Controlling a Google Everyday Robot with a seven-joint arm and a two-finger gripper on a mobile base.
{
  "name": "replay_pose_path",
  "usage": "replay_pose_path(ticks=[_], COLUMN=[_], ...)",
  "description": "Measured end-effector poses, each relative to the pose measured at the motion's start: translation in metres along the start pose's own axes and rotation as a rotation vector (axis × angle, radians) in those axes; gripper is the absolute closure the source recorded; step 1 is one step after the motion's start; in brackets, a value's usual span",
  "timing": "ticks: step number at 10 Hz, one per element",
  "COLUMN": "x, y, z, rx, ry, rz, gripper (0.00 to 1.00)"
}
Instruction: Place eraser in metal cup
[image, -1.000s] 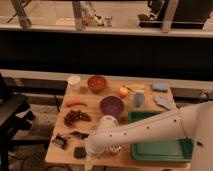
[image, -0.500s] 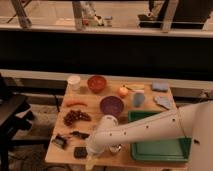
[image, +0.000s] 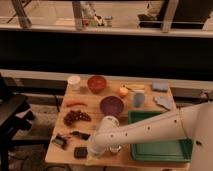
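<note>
The eraser (image: 80, 152), a small flat black block, lies on the wooden table (image: 75, 114) near its front left corner. My gripper (image: 95, 149) hangs at the end of the white arm, just right of the eraser and close above the table. A small grey round thing that looks like the metal cup (image: 115, 149) peeks out under the arm, just right of the gripper and mostly hidden by it.
A black-and-silver clip (image: 60, 141) and a black-handled tool (image: 80, 135) lie behind the eraser. Grapes (image: 75, 117), a purple bowl (image: 111, 105), a red bowl (image: 96, 82), a white cup (image: 74, 81) and a light-blue cup (image: 138, 99) stand further back. A green tray (image: 165, 147) fills the front right.
</note>
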Motion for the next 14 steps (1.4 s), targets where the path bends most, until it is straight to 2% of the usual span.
replay_pose_path(ticks=[4,8,10,14], x=[0.001,-0.001,-0.008,-0.026], y=[0.000,0.001,0.001,0.004], z=[0.001,-0.005,-0.017,-0.034], rx=[0.004,0.025,0.045,0.071], ry=[0.016,0.021,0.027,0.036], rz=[0.000,0.002,-0.004,-0.028], gripper=[0.49,0.83,0.95,0.96])
